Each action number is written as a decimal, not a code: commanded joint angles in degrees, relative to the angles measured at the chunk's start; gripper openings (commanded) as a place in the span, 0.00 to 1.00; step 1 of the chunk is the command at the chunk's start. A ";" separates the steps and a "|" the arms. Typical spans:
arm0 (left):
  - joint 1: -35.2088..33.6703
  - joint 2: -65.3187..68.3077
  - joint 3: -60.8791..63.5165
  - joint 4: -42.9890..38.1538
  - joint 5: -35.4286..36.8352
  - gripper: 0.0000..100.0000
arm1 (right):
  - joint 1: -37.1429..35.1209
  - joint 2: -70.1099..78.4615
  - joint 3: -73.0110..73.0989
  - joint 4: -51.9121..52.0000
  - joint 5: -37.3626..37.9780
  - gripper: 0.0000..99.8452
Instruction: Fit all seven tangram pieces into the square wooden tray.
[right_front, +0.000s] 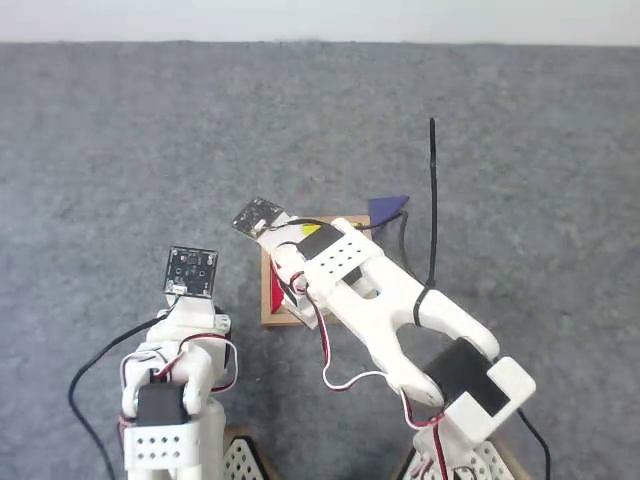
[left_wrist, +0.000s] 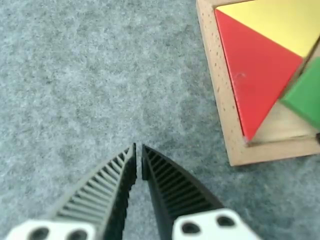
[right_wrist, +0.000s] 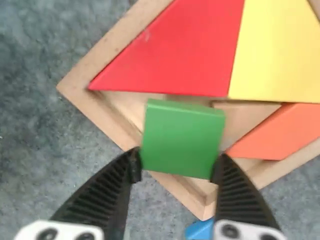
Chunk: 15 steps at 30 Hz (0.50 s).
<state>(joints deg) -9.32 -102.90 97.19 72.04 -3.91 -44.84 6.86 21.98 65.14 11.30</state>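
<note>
The square wooden tray (right_wrist: 95, 107) holds a red triangle (right_wrist: 185, 55), a yellow triangle (right_wrist: 280, 50) and an orange piece (right_wrist: 280, 135). My right gripper (right_wrist: 177, 159) is shut on a green piece (right_wrist: 182, 137), which it holds over the bare wood at the tray's corner beside the red triangle. In the high view the right arm (right_front: 340, 265) covers most of the tray (right_front: 268, 318). My left gripper (left_wrist: 138, 147) is shut on nothing, low over the carpet, a short way from the tray's rim (left_wrist: 220, 100). The red triangle (left_wrist: 250, 75) and the green piece (left_wrist: 305, 97) lie off to its side.
A dark blue piece (right_front: 388, 208) lies on the grey carpet just beyond the tray's far corner. Another blue piece (right_wrist: 200, 231) peeks out under the right gripper. A black cable (right_front: 433, 190) rises beside the right arm. Open carpet stretches left of the tray and behind it.
</note>
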 joint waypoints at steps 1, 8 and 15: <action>0.00 -1.14 -0.66 0.18 -0.09 0.02 | -0.04 -0.31 -3.52 0.92 1.93 0.28; 0.00 -1.14 -0.66 0.18 -0.09 0.02 | -0.40 -0.92 -3.52 0.92 1.85 0.28; 0.00 -1.14 -0.66 0.18 -0.09 0.02 | 3.21 -11.03 -3.08 4.09 2.11 0.28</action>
<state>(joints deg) -9.41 -102.90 97.19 72.04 -3.91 -44.57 5.27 21.98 67.34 12.62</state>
